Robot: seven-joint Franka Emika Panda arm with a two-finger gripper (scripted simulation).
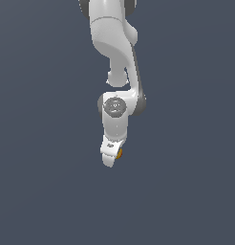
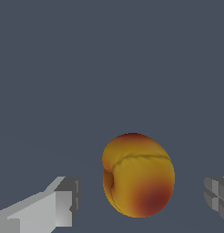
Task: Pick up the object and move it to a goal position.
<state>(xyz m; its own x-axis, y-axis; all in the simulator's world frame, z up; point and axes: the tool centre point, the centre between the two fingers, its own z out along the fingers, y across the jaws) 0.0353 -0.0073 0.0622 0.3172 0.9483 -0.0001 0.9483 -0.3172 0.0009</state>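
The object (image 2: 138,175) is a roundish orange-yellow lump with a reddish patch and a crease across it. In the wrist view it lies between the two grey fingertips (image 2: 63,205), with a gap on each side, so the gripper (image 2: 141,200) is open around it. In the exterior view only a small orange sliver of the object (image 1: 119,153) shows behind the white gripper (image 1: 111,158), which hangs at the end of the white arm and hides the rest.
A plain dark grey-blue surface (image 1: 43,191) fills both views. No other thing shows. The arm (image 1: 114,48) comes down from the top middle of the exterior view.
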